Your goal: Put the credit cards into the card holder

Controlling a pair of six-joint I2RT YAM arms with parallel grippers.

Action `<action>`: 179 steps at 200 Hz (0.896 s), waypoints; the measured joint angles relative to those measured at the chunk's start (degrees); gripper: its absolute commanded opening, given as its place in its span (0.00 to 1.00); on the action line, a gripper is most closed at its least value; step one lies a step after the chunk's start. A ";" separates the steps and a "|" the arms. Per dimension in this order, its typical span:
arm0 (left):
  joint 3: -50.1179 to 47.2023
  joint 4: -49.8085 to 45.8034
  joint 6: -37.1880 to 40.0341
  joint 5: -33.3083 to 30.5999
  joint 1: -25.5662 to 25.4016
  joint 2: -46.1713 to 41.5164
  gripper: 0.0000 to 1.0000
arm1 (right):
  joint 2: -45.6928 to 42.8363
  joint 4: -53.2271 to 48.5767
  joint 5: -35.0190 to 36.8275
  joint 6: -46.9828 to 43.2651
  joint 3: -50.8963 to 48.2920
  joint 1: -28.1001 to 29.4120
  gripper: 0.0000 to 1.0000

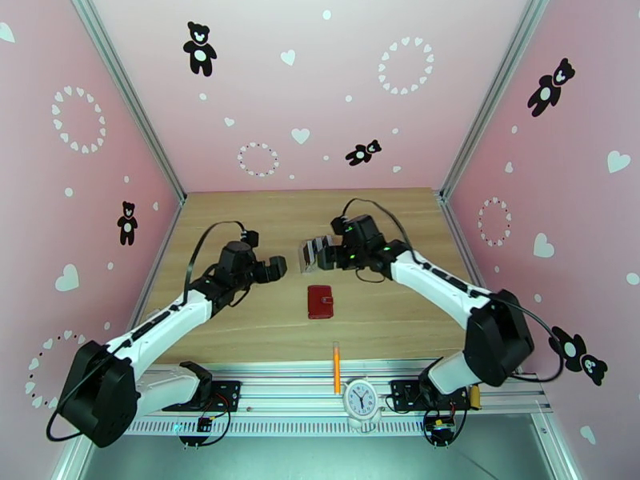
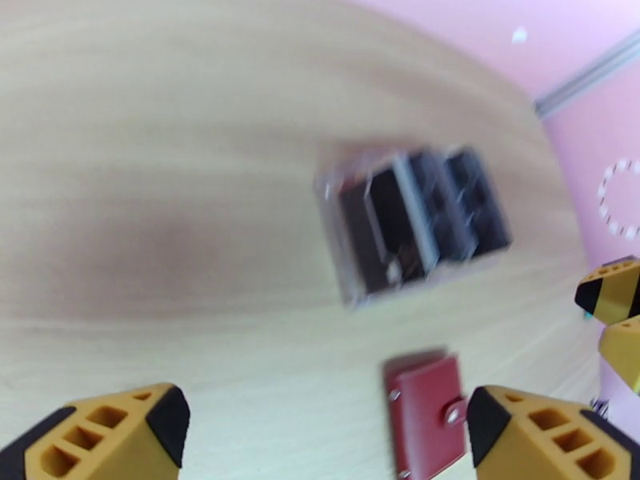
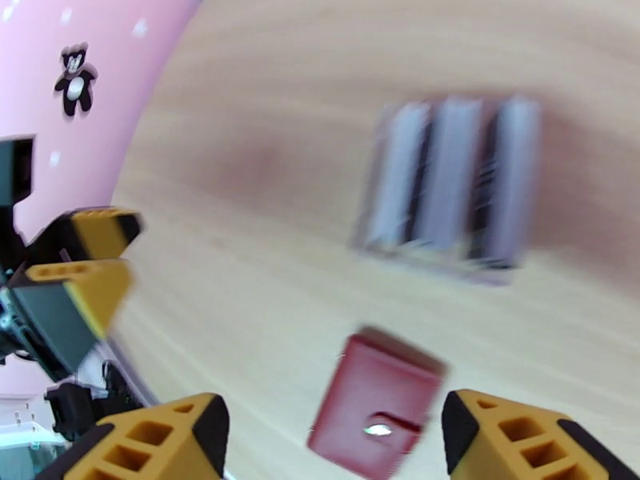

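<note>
Top external view: one red card holder (image 1: 321, 302) is seen lying shut on the table (image 1: 240, 330); one clear rack (image 1: 314, 253) is set just beyond it, with the credit cards (image 2: 384, 226) stood inside, their number lost to blur. Two grippers are counted; left gripper (image 2: 324, 414) and right gripper (image 3: 334, 422) are spread wide, nothing gripped.

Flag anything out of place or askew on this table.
An orange pencil lies across the table's near edge, half over the metal rail, beside a small clock; neither belongs to the card job. The red wallet lies flat and shut; the rack behind it looks in order.
</note>
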 measured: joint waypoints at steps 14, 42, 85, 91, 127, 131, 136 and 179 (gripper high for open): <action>1.27 0.02 -0.79 -0.02 1.01 -0.04 0.98 | -3.54 -0.22 1.99 -0.98 -0.37 -1.73 0.81; 3.52 -1.75 -1.79 -1.27 2.43 -0.02 0.98 | -9.94 -0.37 4.57 -2.54 -1.40 -6.36 0.82; 6.54 -2.71 -1.68 -5.64 4.85 -0.37 0.98 | -13.86 1.11 9.33 -4.44 -6.47 -13.53 0.90; 6.99 -2.82 -1.31 -6.27 5.01 -0.37 0.98 | -14.56 1.05 10.14 -4.98 -7.76 -13.62 0.90; 5.35 1.81 3.56 -9.77 5.05 -2.16 0.98 | -16.92 0.44 14.23 -5.99 -9.64 -14.97 0.99; 4.42 3.23 4.37 -10.16 5.05 -2.75 0.98 | -17.14 0.26 14.86 -5.95 -9.64 -15.13 0.99; 3.32 4.59 5.60 -10.88 5.05 -3.56 0.98 | -17.31 0.07 15.56 -5.92 -9.64 -15.37 0.99; 0.07 7.96 14.53 -19.34 5.11 -6.12 0.98 | -19.80 4.09 19.69 -6.60 -13.97 -16.39 0.99</action>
